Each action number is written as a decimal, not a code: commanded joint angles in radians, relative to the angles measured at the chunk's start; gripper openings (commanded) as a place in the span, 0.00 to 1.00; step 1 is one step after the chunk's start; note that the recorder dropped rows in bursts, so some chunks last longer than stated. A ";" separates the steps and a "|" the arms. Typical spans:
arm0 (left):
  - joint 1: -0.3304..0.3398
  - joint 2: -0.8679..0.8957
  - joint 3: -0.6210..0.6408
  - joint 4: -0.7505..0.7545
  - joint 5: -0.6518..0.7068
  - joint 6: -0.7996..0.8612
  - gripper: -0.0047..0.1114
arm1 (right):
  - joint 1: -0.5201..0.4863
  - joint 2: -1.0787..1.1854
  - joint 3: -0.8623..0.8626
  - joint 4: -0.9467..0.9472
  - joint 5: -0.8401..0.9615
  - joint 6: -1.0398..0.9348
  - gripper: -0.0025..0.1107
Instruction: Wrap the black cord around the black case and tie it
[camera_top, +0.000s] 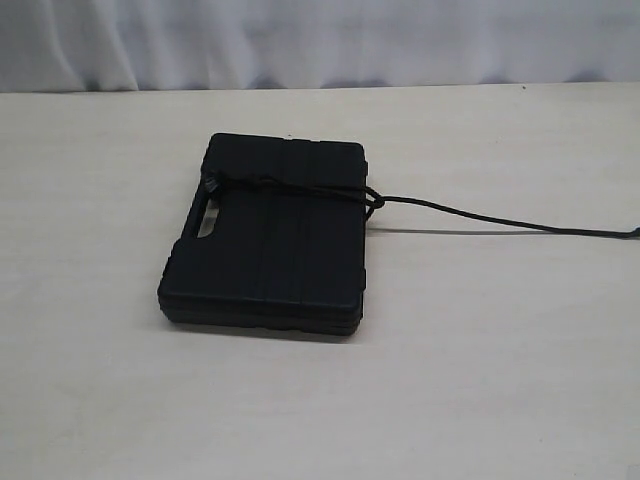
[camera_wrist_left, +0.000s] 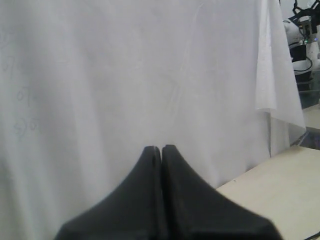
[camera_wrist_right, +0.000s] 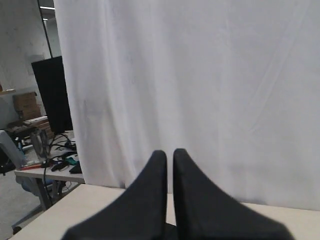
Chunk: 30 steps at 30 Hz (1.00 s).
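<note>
Black cord (camera_top: 450, 208) round black case (camera_top: 270, 245), tail rt on table (camera_top: 480, 380), curtain (camera_top: 320, 40) behind

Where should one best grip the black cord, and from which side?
Probably on the free tail of the black cord, right of the black case in the exterior view, from above: there it lies straight on the table; the wrapped part hugs the lid.

table (camera_top: 320, 400) — pale wood | white curtain (camera_top: 320, 40) behind (hanging in folds) | black monitor (camera_wrist_right: 51, 95) by cluttered desk (camera_wrist_right: 50, 172)
</note>
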<state>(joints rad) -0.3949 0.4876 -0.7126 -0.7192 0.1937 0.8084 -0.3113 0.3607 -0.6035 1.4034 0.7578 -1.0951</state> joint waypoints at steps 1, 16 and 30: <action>-0.002 -0.080 0.002 0.001 0.076 -0.001 0.04 | -0.001 -0.059 0.005 -0.010 0.056 0.046 0.06; -0.002 -0.374 0.002 0.053 0.191 0.031 0.04 | -0.001 -0.200 0.005 -0.018 0.141 0.116 0.06; -0.002 -0.432 0.002 0.053 0.359 0.029 0.04 | -0.001 -0.263 0.005 -0.018 0.159 0.116 0.06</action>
<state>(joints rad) -0.3949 0.0605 -0.7126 -0.6669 0.5017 0.8380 -0.3113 0.1045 -0.6035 1.3954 0.9013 -0.9834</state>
